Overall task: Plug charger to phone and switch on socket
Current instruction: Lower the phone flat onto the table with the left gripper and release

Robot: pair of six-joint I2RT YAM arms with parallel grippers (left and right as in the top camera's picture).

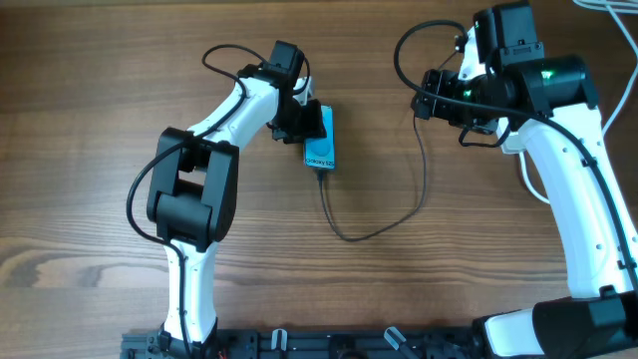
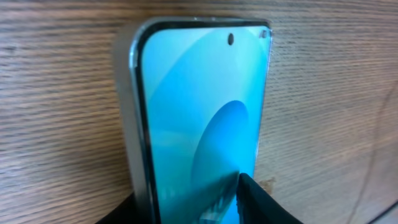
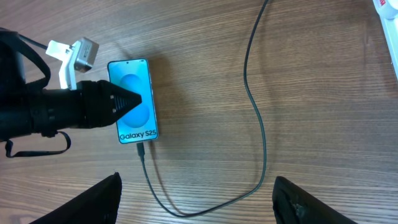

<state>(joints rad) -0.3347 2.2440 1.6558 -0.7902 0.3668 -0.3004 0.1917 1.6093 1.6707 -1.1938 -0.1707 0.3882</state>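
The phone (image 1: pixel 321 143) lies flat with its teal screen up, and "Galaxy S25" reads at its near end (image 3: pixel 138 134). My left gripper (image 1: pixel 299 122) is partly open over the phone, and still opening. The charger's thin black cable (image 1: pixel 379 231) loops over the table. Its small tip sits in the phone's bottom port (image 3: pixel 142 149). My right gripper (image 1: pixel 433 100) is open and empty, high above the cable loop (image 3: pixel 199 208). Only a white corner of the socket (image 3: pixel 388 14) with a red mark shows in the right wrist view. The right arm hides the socket in the overhead view.
A thick white cord (image 1: pixel 534 178) runs beside the right arm. The wooden table (image 1: pixel 100 100) is bare on the left. The cable rises toward the back right (image 3: pixel 252 43). The arm bases stand at the front edge.
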